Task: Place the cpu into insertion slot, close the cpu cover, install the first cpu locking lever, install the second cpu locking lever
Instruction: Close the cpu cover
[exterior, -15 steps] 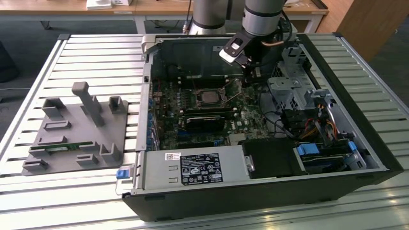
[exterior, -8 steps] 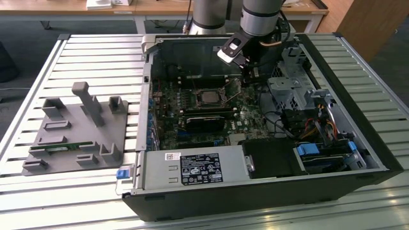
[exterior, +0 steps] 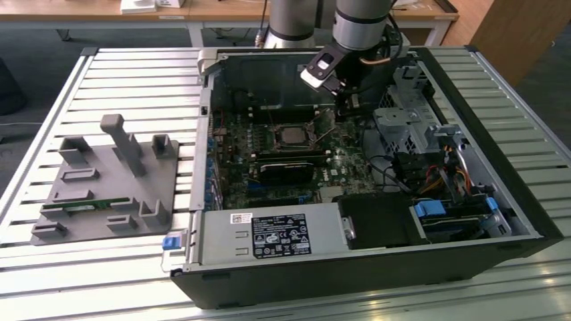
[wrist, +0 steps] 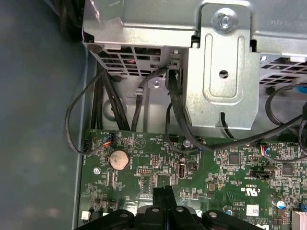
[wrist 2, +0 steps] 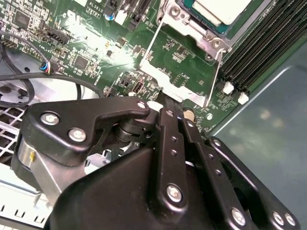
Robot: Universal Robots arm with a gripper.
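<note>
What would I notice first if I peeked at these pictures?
A big black computer case lies open on the slatted table, its green circuit board showing, with the silvery cpu in the middle. The robot's black gripper hangs inside it, over the board near the cpu. At the exterior view's left stands a grey holder with upright pegs.

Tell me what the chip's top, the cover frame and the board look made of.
Chip top: metal, with a pale, matte silver-grey face. Cover frame: thin sheet metal, probably steel, bright with glare. Board: green lacquered laminate, likely fibreglass, carrying small soldered parts.
</note>
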